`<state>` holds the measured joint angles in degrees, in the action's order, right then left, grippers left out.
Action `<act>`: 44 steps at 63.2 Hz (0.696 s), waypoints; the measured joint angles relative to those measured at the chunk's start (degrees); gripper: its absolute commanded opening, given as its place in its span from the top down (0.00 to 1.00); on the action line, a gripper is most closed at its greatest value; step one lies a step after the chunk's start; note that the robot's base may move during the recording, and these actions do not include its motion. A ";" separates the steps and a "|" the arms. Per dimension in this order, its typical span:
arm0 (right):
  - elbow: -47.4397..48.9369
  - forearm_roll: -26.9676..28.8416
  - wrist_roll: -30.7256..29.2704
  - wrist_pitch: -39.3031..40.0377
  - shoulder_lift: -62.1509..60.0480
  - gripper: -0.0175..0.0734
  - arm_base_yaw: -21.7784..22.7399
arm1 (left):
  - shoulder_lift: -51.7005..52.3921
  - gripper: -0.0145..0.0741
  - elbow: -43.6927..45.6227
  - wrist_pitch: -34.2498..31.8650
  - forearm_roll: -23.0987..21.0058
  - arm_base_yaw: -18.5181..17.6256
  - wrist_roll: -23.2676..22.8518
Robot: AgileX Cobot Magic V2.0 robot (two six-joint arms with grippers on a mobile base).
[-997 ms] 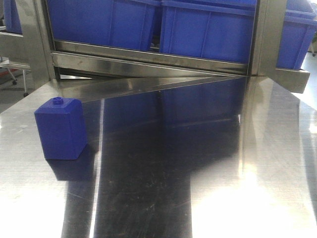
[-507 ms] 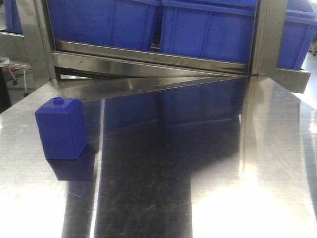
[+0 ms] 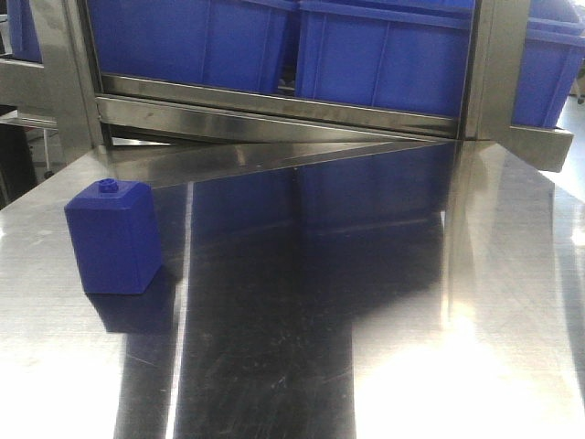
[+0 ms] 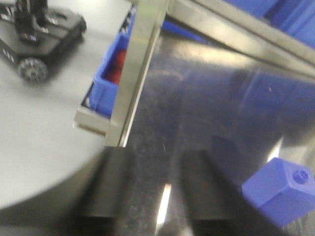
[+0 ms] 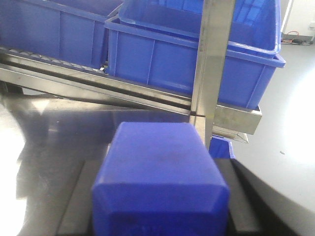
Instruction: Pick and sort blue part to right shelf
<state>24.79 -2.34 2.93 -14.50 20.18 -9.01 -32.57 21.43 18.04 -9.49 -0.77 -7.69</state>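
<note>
Metalwork crowds the view ahead of our right gripper (image 5: 157,164), whose dark fingers (image 5: 76,196) are clamped on either side of the blue part (image 5: 158,187). The part fills the whole space between them. Straight ahead of the gripper and slightly to its right, an upright post (image 5: 212,73) of the shelf frame rises across our line of sight. Behind the post, blue bins (image 5: 162,64) sit side by side on a sloping rail (image 5: 98,86), and the nearest bin reaches past the post to the right.

Our left gripper (image 4: 155,162) hangs over the steel table (image 4: 197,113) with its two fingers spread and only the reflective tabletop between them. Ahead and to its right a second blue block (image 4: 279,194), topped with a small round knob, stands on the table clear of the fingers. Ahead and to its left another frame post (image 4: 142,69) cuts across. Beside that post we see a bin with something red inside (image 4: 110,73), and beyond it, on the floor, a blurred black wheeled device (image 4: 39,34).

From the front, the second blue block (image 3: 114,236) stands upright on the table, well short of the shelf.
</note>
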 measured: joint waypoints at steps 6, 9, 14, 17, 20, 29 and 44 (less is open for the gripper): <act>0.00 0.00 0.00 0.00 0.00 0.48 0.00 | -5.08 0.08 2.57 1.39 0.00 -0.30 0.00; 0.00 0.00 0.00 0.00 0.00 0.48 0.00 | -7.64 0.08 4.14 2.43 0.00 -0.30 0.00; 0.00 0.00 0.00 0.00 0.00 0.48 0.00 | -12.47 0.10 7.62 5.03 0.00 -0.30 0.00; 0.00 0.00 0.00 0.00 0.00 0.48 0.00 | -14.77 0.11 9.50 6.94 0.00 -0.30 0.00; 0.00 0.00 0.00 0.00 0.00 0.48 0.00 | -17.05 0.12 11.26 9.28 0.00 -0.30 0.00; 0.00 0.00 0.00 0.00 0.00 0.48 0.00 | -23.67 0.12 18.93 17.35 0.00 -1.77 0.00; 0.00 0.00 0.00 0.00 0.00 0.48 0.00 | -34.53 0.12 31.93 29.50 1.93 -7.69 -0.09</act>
<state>24.79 -2.34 2.93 -14.50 20.18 -9.01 -67.10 53.36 47.54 -7.56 -8.47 -7.78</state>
